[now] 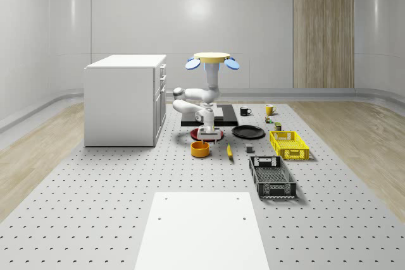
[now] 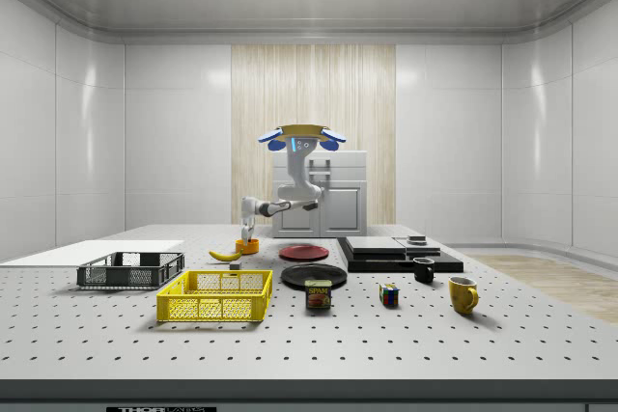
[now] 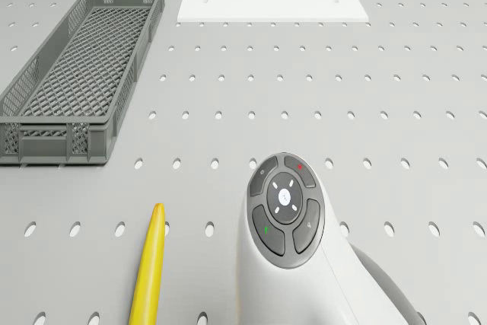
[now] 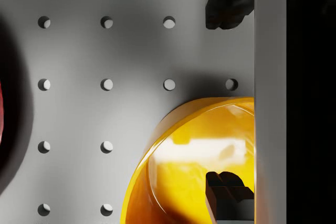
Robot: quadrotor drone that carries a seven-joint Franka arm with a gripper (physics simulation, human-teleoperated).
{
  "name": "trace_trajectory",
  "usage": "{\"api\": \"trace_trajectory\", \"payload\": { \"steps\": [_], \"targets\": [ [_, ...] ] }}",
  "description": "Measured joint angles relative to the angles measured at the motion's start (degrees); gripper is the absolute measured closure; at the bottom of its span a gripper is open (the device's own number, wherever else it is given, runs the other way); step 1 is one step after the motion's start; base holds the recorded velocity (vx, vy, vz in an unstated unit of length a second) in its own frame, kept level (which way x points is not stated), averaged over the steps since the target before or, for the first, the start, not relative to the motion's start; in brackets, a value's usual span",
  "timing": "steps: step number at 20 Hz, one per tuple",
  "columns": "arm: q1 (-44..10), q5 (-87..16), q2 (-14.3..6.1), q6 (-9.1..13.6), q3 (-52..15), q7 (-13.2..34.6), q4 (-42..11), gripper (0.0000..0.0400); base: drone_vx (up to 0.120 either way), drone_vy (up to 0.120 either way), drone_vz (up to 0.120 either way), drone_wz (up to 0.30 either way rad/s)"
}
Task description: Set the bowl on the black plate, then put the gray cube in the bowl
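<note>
I hover above the perforated grey surface [image 1: 95, 181], my drone body [image 1: 212, 60] beside the white cabinet [image 1: 123, 99] and over the dark red plate. My arm folds down so that my gripper [image 1: 208, 132] hangs just above the round orange-yellow bowl [image 1: 200, 148], near the dark red plate [image 1: 197, 133]. In the wrist view my gripper [image 4: 227, 100] is spread wide: one dark fingertip [image 4: 226, 6] sits outside the bowl [image 4: 194, 161], over bare surface, and the other fingertip [image 4: 228, 190] is over the bowl's hollow, so the near rim lies between them (whether either touches it, I cannot tell). The round black plate [image 1: 248, 132] lies on the surface towards the whole-scene view's right of the bowl, apart from it. The small gray cube [image 1: 250, 150] rests between the yellow banana [image 1: 229, 150] and the yellow mesh crate [image 1: 289, 144], near the dark grey mesh crate [image 1: 272, 177].
</note>
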State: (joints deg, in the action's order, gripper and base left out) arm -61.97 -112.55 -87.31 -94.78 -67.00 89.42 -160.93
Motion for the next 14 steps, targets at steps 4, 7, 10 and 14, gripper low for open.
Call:
{"api": "trace_trajectory", "payload": {
  "steps": [4, 7, 10, 14],
  "targets": [
    [-1.08, 0.40, 0.52, 0.08, -0.47, -0.33, 1.48, 0.0000, 0.000, 0.000, 0.000, 0.000],
    [-1.96, 0.70, 0.83, 0.13, -0.83, -0.37, 2.43, 0.0000, 0.000, 0.000, 0.000, 0.000],
    [-2.59, 0.31, 0.98, -0.16, -0.40, -0.39, 3.18, 0.0000, 0.000, 0.000, 0.000, 0.000],
    [-3.64, -0.44, 1.25, -0.39, 0.35, 0.26, 3.74, 0.0000, 0.000, 0.000, 0.000, 0.000]
  ]
}}
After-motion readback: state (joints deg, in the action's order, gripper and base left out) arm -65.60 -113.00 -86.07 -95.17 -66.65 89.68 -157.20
